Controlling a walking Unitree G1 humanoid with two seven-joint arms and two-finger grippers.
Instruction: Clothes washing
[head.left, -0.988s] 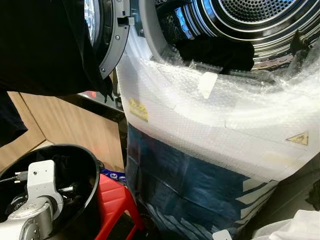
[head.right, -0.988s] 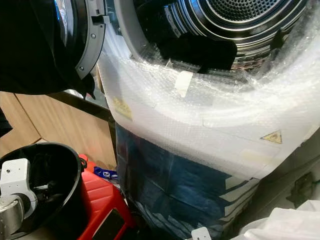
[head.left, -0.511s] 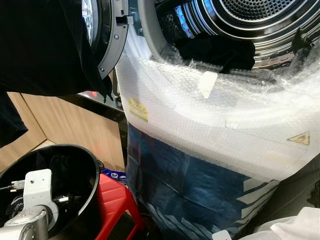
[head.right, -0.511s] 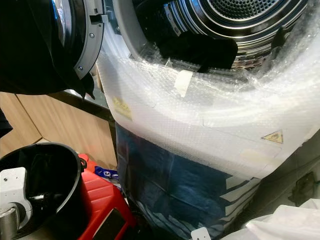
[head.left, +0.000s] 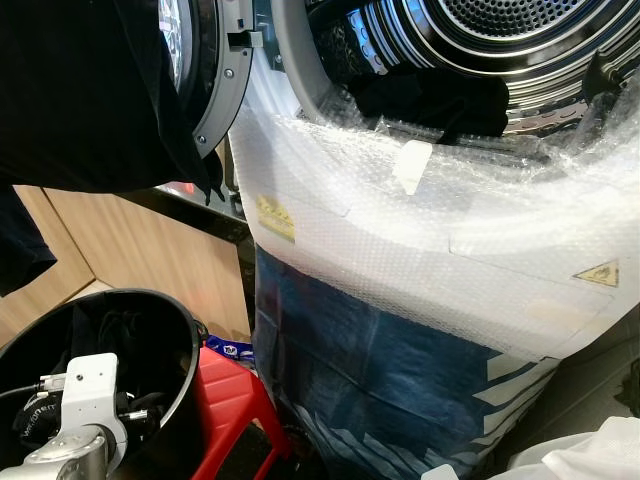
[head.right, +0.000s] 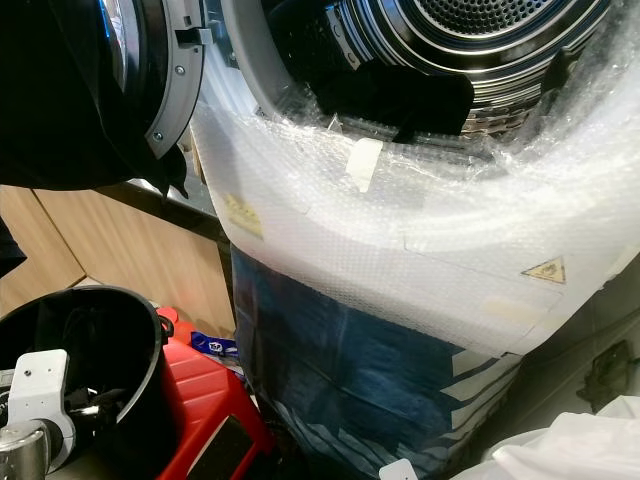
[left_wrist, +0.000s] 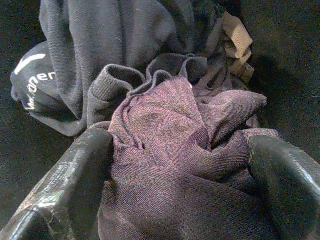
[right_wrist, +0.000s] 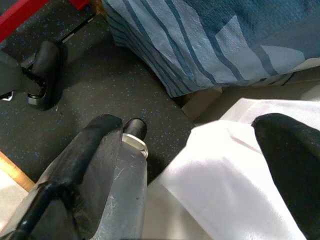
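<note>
A: Step? Where's the laundry?
B: Pickup. Left gripper (left_wrist: 177, 165) in black bucket (head.left: 170, 320), fingers spread around purple garment (left_wrist: 185, 150), not clenched. You'd clench, lift, carry to drum (head.left: 480, 40). Right gripper (right_wrist: 200, 165) idle, fingers released.

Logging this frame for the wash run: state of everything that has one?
Washer door: open.
Drum: dark clothes inside.
Washer front: wrapped in bubble wrap.
Black basket: holds clothes, beside a red stool.
Left tool: open, fingers either side of the purple garment.
Right tool: open, holding nothing, above a white cloth.
</note>
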